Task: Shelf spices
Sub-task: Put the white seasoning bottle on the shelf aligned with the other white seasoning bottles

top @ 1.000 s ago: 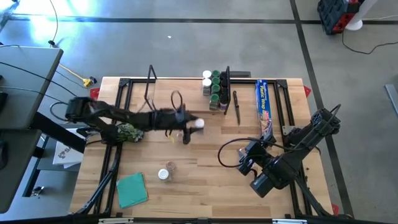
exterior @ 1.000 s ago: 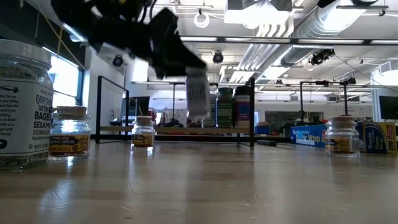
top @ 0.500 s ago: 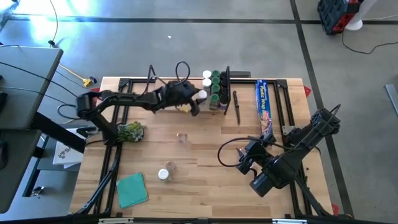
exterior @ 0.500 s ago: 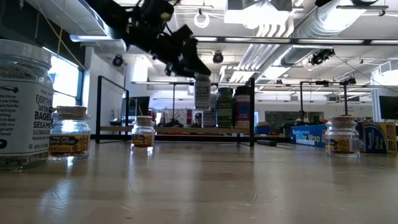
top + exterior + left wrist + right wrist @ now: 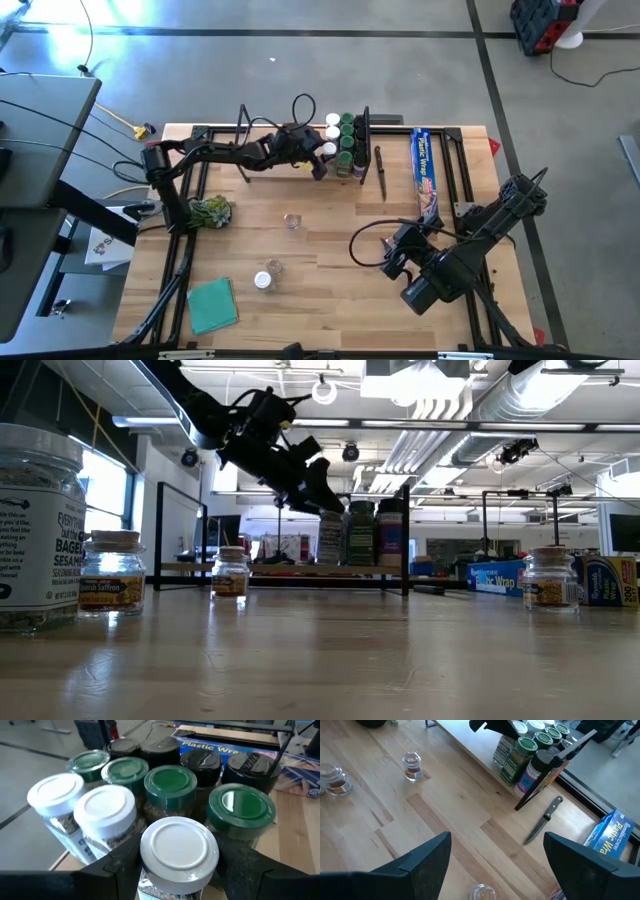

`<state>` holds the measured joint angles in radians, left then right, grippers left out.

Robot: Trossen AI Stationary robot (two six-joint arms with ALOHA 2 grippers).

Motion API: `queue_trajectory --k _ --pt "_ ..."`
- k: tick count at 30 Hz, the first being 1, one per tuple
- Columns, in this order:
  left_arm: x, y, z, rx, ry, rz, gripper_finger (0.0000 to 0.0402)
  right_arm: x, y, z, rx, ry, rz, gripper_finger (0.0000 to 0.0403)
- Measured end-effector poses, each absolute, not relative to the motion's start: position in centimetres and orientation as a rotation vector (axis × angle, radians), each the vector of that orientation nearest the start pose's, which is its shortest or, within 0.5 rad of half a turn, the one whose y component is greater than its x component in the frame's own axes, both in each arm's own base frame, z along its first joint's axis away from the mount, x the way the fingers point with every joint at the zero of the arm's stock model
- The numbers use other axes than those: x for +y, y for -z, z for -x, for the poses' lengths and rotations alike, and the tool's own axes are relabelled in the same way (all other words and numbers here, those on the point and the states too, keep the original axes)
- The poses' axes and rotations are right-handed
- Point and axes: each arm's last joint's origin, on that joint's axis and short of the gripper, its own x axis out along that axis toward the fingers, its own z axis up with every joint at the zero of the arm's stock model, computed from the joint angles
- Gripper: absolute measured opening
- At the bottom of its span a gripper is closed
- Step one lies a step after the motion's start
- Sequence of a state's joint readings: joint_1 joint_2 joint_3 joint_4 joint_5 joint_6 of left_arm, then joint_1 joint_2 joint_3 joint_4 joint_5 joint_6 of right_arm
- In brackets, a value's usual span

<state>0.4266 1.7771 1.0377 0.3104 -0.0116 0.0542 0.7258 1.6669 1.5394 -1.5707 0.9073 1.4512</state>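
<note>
The left gripper (image 5: 322, 158) is over the shelf (image 5: 262, 163), at the edge of a bunch of spice jars (image 5: 346, 140). Its two fingers sit on both sides of a white-lid jar (image 5: 178, 850). The jar looks like it stands on the shelf, though its bottom is hidden, so I cannot tell if the fingers are squeezing it or just loose around it.

The white-lid jar is right beside the other jars. Two more white lids (image 5: 104, 809) are next to it, green lids (image 5: 170, 783) are close by, and dark lids (image 5: 201, 762) are farther back. They all stand up straight, packed near the black wire frame (image 5: 366, 125) at the shelf's right end.

The right gripper (image 5: 388, 263) waits high over the right side of the table (image 5: 330, 300), well away from the shelf. Its fingers (image 5: 415, 860) are spread wide with nothing in them.

More jars are still out on the table. One little jar (image 5: 292, 220) stands in the middle, and another jar with a white lid (image 5: 263, 280) is near a green cloth (image 5: 212, 304).

A knife (image 5: 380, 172) lies just right of the shelf. A long blue box (image 5: 426, 175) is past the knife. A leafy green bunch (image 5: 209, 212) sits near the left side.
</note>
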Motion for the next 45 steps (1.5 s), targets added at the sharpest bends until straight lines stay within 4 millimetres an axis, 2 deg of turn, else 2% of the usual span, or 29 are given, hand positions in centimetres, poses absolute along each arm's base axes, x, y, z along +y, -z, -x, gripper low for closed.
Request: queue_trajectory --k 5,15,26,32,38,42,45 --pt "16.2 -19.7 -35.1 0.426 -0.42 0.046 0.0218 17.2 -31.0 -22.8 0.722 0.814 -0.066 0.0312" --pt "16.7 -19.7 -34.9 0.415 -0.41 0.048 0.0269 17.2 -31.0 -22.8 0.718 0.817 -0.073 0.0312" --pt "16.2 -22.9 -33.8 0.357 -0.415 0.018 0.0273 17.2 -31.0 -22.8 0.705 0.821 -0.074 0.0312" --pt "14.6 -24.2 -32.4 0.413 -0.384 -0.016 0.0273 17.1 -31.4 -23.0 0.547 0.843 -0.047 0.0312" --pt "12.5 -21.2 -31.2 0.455 -0.371 0.017 0.0265 16.7 -31.9 -22.8 0.538 0.83 -0.009 0.0312" --pt "11.8 -18.6 -31.0 0.445 -0.388 0.014 0.0236 15.7 -32.9 -22.5 0.547 0.82 0.017 0.0312" --pt "11.8 -17.5 -31.3 0.429 -0.403 0.01 0.0209 14.4 -34.0 -22.3 0.538 0.829 0.045 0.0312"
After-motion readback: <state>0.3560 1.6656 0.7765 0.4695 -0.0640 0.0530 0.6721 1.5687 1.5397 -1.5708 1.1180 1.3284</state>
